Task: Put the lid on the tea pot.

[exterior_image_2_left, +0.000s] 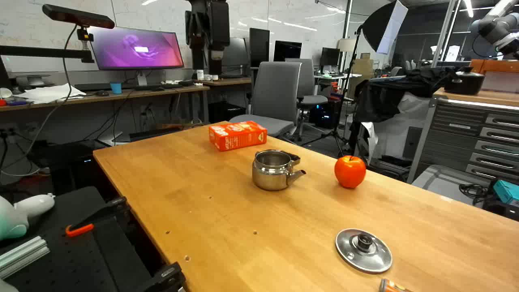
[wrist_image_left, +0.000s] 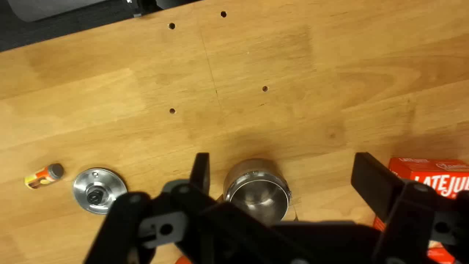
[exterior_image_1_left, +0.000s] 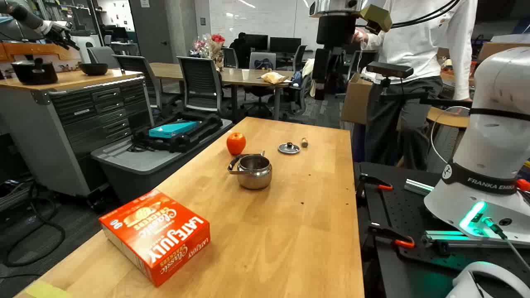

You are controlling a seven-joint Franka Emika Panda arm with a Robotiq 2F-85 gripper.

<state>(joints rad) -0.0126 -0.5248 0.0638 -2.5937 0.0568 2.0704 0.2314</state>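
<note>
Your black two-fingered end effector (wrist_image_left: 281, 167) stands wide, its fingers spread apart and pointing down, and in both exterior views it hangs well above the light wooden counter (exterior_image_1_left: 290, 231). Looking through your wrist view, you see the squat, round, shiny steel tea pot (exterior_image_2_left: 273, 174) below, framed by those fingers and partly hidden by the end effector itself. It stands upright on the counter with its round mouth uncovered, a short spout and a dark handle on its side. The flat, round, silver-grey metal lid (exterior_image_2_left: 363, 253) with its dark centre knob lies on the counter, knob up, well apart from the tea pot. Just beside the lid, you have a small orange-and-yellow cylinder (wrist_image_left: 44, 176) with a grey cap, lying on its side. A shiny red-orange apple (exterior_image_2_left: 350, 171) sits near the tea pot, and a flat-lying orange-red cracker box (exterior_image_1_left: 155, 236) rests on the opposite side of the tea pot from the lid.
</note>
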